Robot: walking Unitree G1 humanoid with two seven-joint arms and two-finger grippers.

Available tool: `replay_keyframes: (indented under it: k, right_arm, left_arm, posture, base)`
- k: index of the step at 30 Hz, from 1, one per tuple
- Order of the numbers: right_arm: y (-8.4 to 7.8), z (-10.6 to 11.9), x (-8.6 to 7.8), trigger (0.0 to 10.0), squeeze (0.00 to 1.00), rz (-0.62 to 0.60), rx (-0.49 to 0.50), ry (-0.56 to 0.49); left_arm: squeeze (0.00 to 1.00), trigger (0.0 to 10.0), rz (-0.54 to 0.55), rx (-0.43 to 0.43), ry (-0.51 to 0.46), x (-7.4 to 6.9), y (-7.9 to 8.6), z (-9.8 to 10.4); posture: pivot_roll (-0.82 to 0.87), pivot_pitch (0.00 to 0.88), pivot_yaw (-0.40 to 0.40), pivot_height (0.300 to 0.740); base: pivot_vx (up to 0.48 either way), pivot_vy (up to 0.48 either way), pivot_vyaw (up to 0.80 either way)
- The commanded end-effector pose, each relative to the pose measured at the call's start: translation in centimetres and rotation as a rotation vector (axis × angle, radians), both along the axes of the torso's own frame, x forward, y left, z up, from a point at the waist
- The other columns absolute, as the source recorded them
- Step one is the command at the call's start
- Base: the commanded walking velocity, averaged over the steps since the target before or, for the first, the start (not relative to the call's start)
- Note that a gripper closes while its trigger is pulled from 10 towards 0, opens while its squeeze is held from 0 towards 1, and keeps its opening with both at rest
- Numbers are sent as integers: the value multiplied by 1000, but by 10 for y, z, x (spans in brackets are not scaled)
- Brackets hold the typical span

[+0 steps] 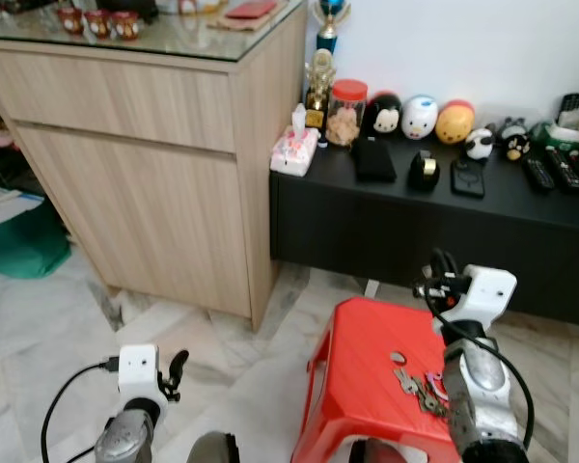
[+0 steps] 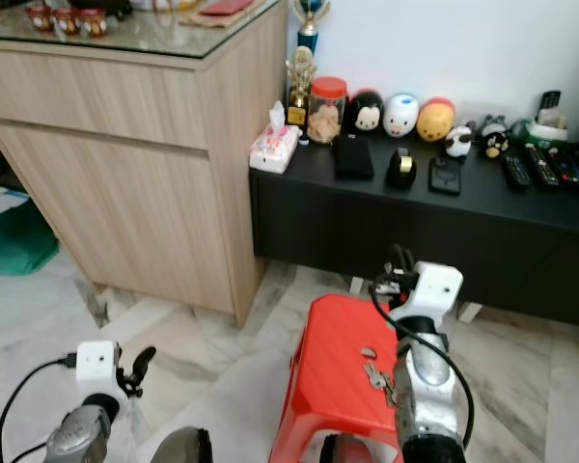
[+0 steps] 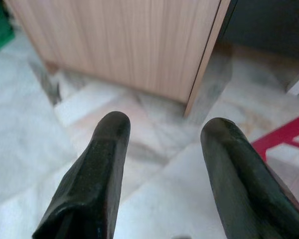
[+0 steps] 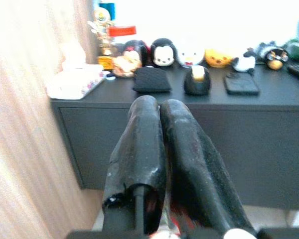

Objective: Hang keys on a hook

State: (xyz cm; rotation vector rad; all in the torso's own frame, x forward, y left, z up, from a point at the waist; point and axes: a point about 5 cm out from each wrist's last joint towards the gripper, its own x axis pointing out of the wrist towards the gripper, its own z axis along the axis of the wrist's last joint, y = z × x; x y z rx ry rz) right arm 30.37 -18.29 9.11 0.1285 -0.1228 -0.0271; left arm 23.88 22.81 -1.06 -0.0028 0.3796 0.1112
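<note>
The keys [image 1: 417,384] lie loose on the top of the red stool [image 1: 367,367], toward its right side, partly behind the right arm. No hook can be made out anywhere, so the step in hand is judged to be the pickup. The left tool [image 3: 164,164] hangs low over the marble floor [image 1: 39,338] to the left of the stool, its two fingers spread wide with nothing between them. The right tool [image 4: 159,119] is raised above the stool's far edge, pointing away toward the black table [image 1: 434,207] beyond; its fingers are pressed together and appear to hold nothing.

To do the pickup well, the right tool would probably need to part its fingers first, then tip down over the stool and come at the bunch from above, closing on the ring or the thickest cluster, not a single blade, since flat keys on smooth plastic may slide away from a sideways pinch. Left of the black table stands a wooden cabinet [image 1: 145,164], against the wall behind the stool.
</note>
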Motion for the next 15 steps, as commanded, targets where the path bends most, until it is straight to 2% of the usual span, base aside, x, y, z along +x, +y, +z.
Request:
replay_keyframes:
  k: [1,3,5,6,7,8,9,11,15]
  right_arm:
    - [-3,-1,-2,10000,0,-38,5,14]
    - [-6,-4,-4,10000,0,-76,17,34]
    - [-5,-8,-8,10000,0,-91,24,46]
    - [-5,-8,-8,10000,0,-91,24,46]
    - [-4,-8,-9,10000,0,-87,12,45]
    - [-4,-8,-10,10000,0,-85,-6,40]
    - [-3,-8,-10,10000,0,-86,-1,39]
    - [-2,-8,-11,10000,0,-87,8,39]
    - [-3,-6,-13,10000,0,-85,3,47]
  left_arm:
    - [0,10000,12,7,33,-7,2,-8]
    - [0,10000,10,7,70,-13,1,-15]
    - [0,10000,39,-3,151,-28,4,-29]
    - [0,10000,39,-3,151,-28,4,-29]
    - [0,10000,53,-2,183,-35,6,-34]
    - [0,10000,88,5,257,-51,12,-45]
    - [0,10000,107,6,285,-58,16,-48]
    - [0,10000,131,1,308,-65,20,-52]
    - [0,10000,158,-19,310,-71,24,-54]
  posture:
    - [16,0,-68,626]
    - [20,0,-64,626]
    - [18,0,-50,626]
    - [18,0,-50,626]
    - [17,0,-45,626]
    - [8,0,-37,626]
    - [-2,0,-30,626]
    - [-6,0,-29,626]
    - [7,0,-34,626]
  base:
    - [0,0,0]
    - [0,0,0]
    - [0,0,0]
    - [0,0,0]
    - [0,0,0]
    - [0,0,0]
    - [0,0,0]
    - [0,0,0]
    - [0,0,0]
